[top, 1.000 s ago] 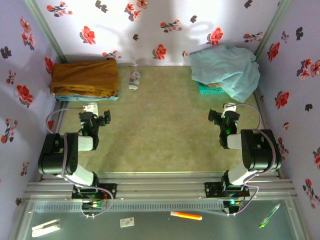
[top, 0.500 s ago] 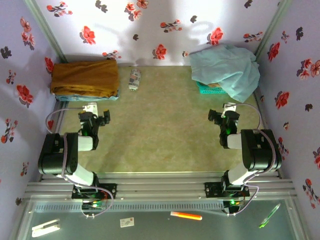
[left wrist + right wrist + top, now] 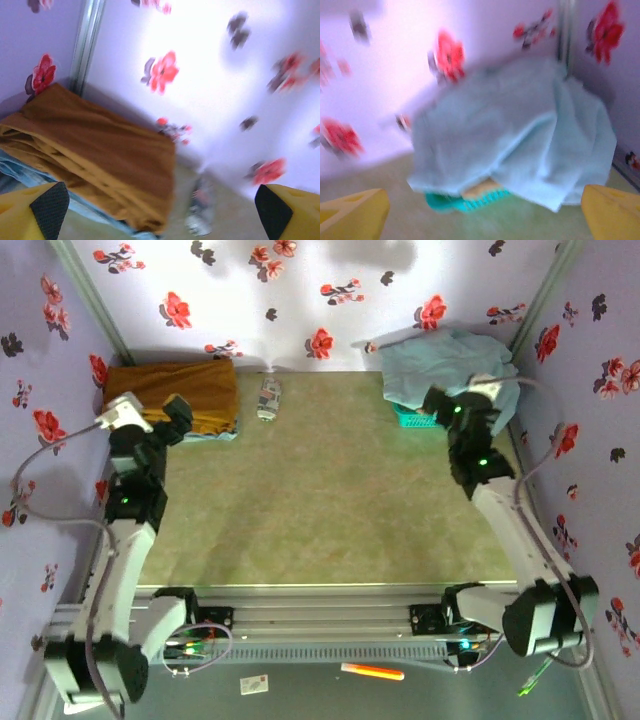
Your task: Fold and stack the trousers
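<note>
- Left arm [image 3: 120,550], right arm [image 3: 520,530]: black joints, pale grey links, green lights.
- Grey cable [image 3: 30,462] at each wrist.
- Left gripper [image 3: 161,205]: yellow fingers [image 3: 17,217], black pads [image 3: 50,206].

Our top camera sits high behind the near edge of the table [image 3: 320,500] and looks steeply down, far enough to take in all of it up to the flowered back wall [image 3: 300,290]. Our left wrist camera faces the far-left corner, close on the mustard-brown garment [image 3: 100,150]; our right wrist camera, blurred, faces the far-right corner, close on the trousers [image 3: 520,125]. We find both heaps from above too, the mustard-brown garment [image 3: 190,385] and the trousers [image 3: 430,360]
</note>
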